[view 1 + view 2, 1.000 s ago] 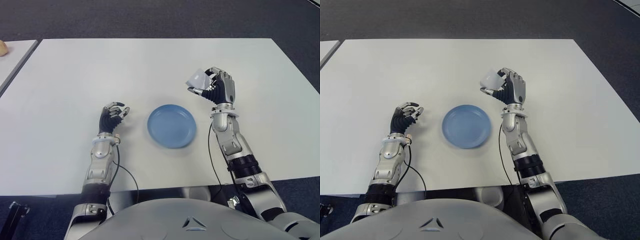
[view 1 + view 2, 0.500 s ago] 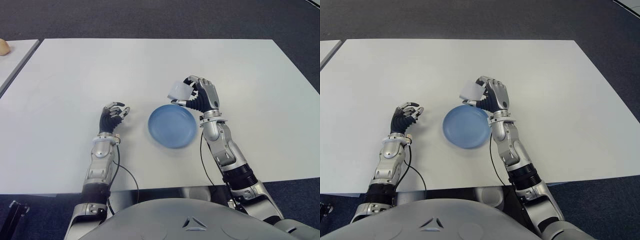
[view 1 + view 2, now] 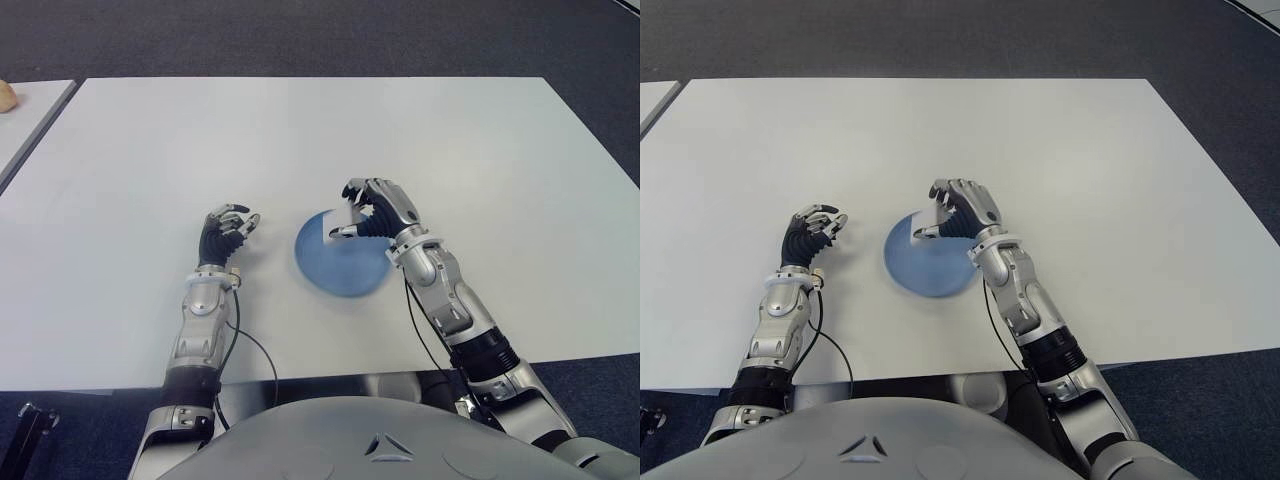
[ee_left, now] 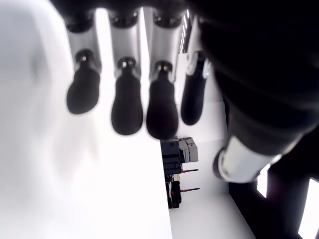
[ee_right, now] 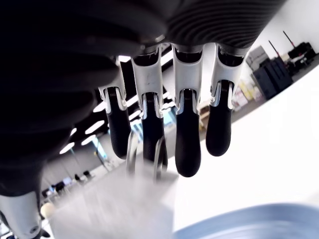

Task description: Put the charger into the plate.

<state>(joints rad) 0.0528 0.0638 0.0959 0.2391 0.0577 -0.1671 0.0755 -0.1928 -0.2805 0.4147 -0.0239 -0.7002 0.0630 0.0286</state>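
A round blue plate (image 3: pixel 325 268) lies on the white table (image 3: pixel 150 150) in front of me. My right hand (image 3: pixel 362 212) hovers over the plate's far side, shut on a small white charger (image 3: pixel 349 214). The right wrist view shows the charger (image 5: pixel 124 204) between thumb and fingers, its two metal prongs (image 5: pixel 144 155) pointing toward the fingers, with the plate's rim (image 5: pixel 249 224) just below. My left hand (image 3: pixel 228 228) shows to the left of the plate, fingers loosely curled and holding nothing.
A second pale table (image 3: pixel 25 120) adjoins at the far left, with a small tan object (image 3: pixel 5 95) on it. Dark carpet lies beyond the table's far edge. The table's near edge runs just in front of my torso.
My right hand has carried the charger leftward and down, from beside the plate's right to above the plate. The left hand has not moved.
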